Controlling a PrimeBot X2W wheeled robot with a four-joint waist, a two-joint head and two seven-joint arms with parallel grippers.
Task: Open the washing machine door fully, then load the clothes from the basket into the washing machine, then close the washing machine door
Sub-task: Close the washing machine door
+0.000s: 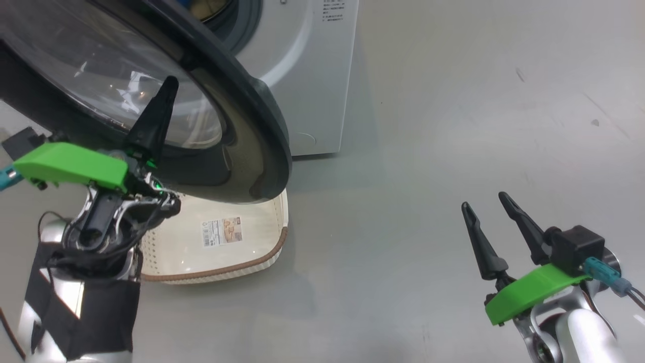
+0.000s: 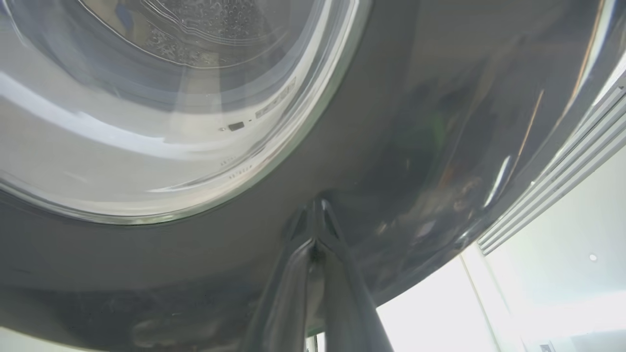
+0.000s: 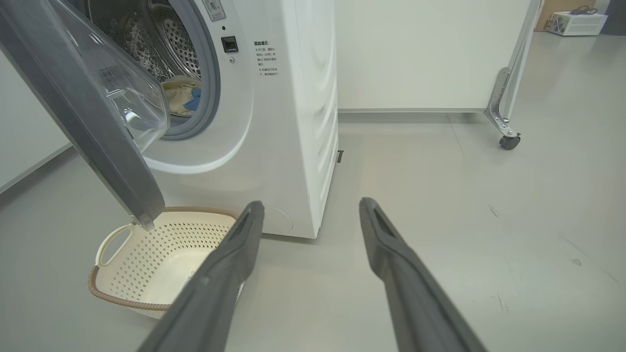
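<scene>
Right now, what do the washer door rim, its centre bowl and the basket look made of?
Door rim: probably moulded plastic, dark grey-black, high gloss; it mirrors the room.
Door bowl: clear, glass or clear plastic, can't tell which; the drum shows through it, with sharp highlights.
Basket: cream plastic, matte, with rows of holes; brown woven-look band along the top edge.

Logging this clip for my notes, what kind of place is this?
Likely a lab or test room, not a home laundry: the washing machine stands on an open grey floor, beside a white partition panel on castor wheels.
</scene>
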